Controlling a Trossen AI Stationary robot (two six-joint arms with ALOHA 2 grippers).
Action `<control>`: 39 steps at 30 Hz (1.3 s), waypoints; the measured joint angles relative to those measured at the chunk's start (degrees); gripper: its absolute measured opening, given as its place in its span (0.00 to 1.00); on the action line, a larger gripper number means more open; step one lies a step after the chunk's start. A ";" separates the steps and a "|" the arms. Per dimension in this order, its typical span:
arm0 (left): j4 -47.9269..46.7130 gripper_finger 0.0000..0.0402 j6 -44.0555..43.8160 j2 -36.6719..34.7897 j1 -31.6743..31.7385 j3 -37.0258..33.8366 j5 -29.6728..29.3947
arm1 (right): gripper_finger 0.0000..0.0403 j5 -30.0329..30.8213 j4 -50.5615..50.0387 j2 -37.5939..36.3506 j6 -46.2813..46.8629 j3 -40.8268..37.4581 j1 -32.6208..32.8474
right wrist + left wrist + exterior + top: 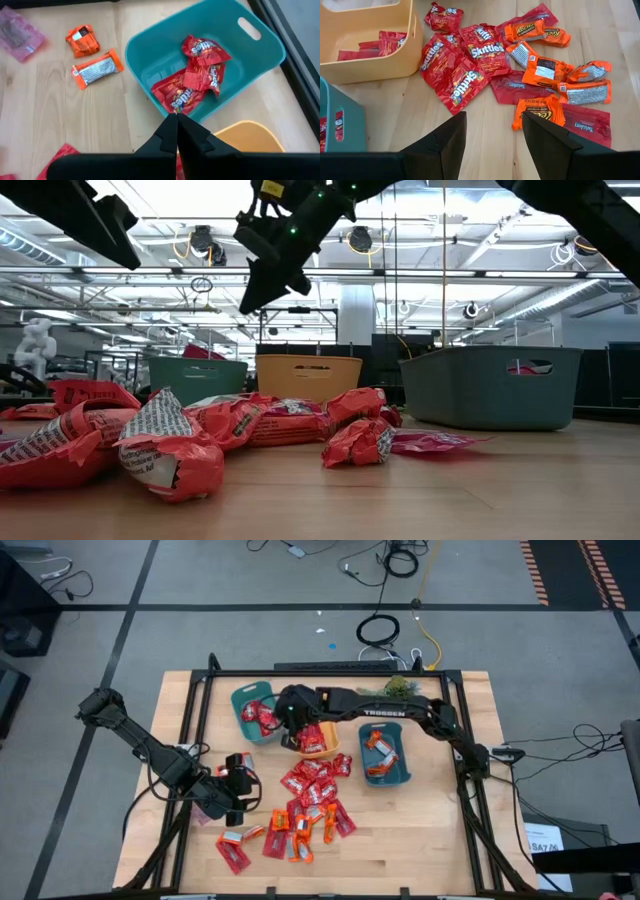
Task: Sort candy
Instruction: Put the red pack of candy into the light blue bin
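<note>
High view: three bins, two teal, one orange.

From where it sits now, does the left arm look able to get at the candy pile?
Probably yes. The left gripper is open and empty above the edge of the candy pile.

Three bins in a row toward the back of the counter: left bin, middle bin, right bin, each with candy inside. Loose candy pile lies in front of the middle bin, spreading forward and left. Right gripper sits between left and middle bins, probably above the counter. Left gripper is left of the pile. Plant at the back edge, behind the right bin.
</note>
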 joint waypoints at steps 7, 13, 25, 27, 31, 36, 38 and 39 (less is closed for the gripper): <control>-0.04 0.51 -0.02 0.00 0.00 0.00 0.17 | 0.00 0.82 -3.31 -2.13 0.55 -0.04 0.58; 0.07 0.51 -0.22 0.00 0.00 0.00 0.17 | 0.00 4.33 0.62 -9.39 1.63 -7.74 1.14; 1.99 0.51 0.00 0.00 0.00 0.00 0.17 | 0.00 4.93 34.68 -38.86 9.07 -53.55 2.06; 1.99 0.51 0.00 0.00 0.00 0.00 0.16 | 0.00 5.09 38.69 -41.80 9.34 -58.15 1.99; 1.99 0.51 0.00 0.00 0.00 0.00 0.15 | 0.00 5.14 45.14 -44.90 6.02 -63.59 1.92; 2.03 0.51 0.00 0.00 0.00 0.00 0.15 | 0.00 5.15 45.56 -45.24 3.20 -64.54 1.48; 2.08 0.51 0.00 0.00 0.00 0.00 0.15 | 0.00 5.14 45.82 -45.24 1.88 -64.54 1.19; 2.06 0.51 -0.02 0.00 0.00 0.00 0.15 | 0.00 5.14 45.54 -45.24 1.19 -64.54 1.07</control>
